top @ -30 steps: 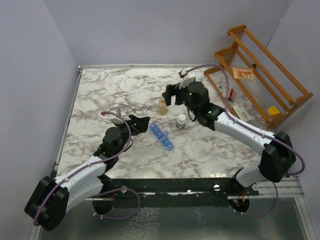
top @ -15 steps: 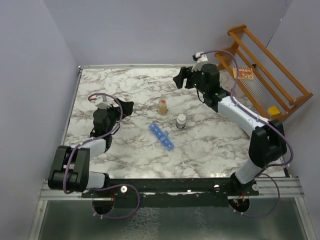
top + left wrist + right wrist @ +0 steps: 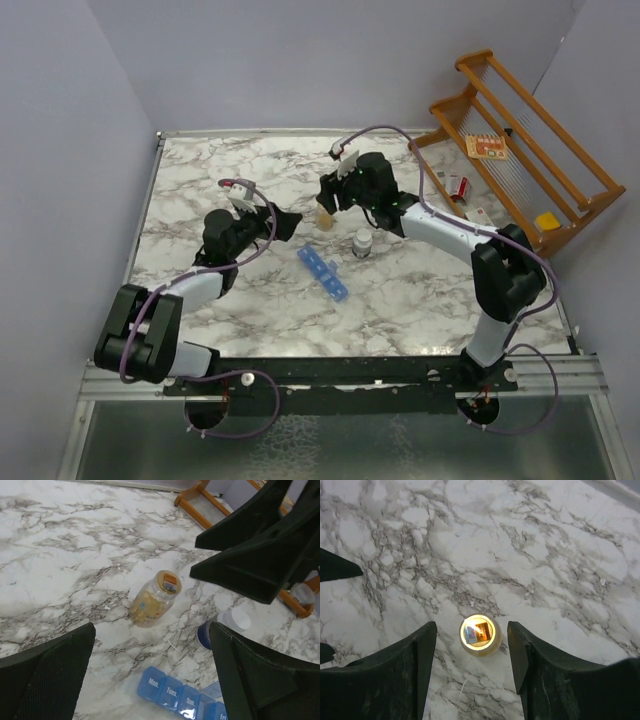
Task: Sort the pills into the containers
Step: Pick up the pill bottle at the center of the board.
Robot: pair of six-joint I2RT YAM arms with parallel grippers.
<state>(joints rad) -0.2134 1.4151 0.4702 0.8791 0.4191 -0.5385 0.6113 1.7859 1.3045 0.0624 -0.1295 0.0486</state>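
Right gripper (image 3: 471, 630) hangs straight above the amber bottle (image 3: 152, 600), its 2 fingers partly spread on either side of the top without touching it, apparently lined up to grab the bottle for its pills. Left gripper (image 3: 283, 222) hovers wide and empty near the blue pill box (image 3: 322, 272). The box lies flat on the marble table (image 3: 220, 170) just in front of that bottle, probably so pills can go straight in.

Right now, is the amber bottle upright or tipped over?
Upright: the amber bottle stands on its base on the marble table, and the right wrist view looks straight down on its round top.
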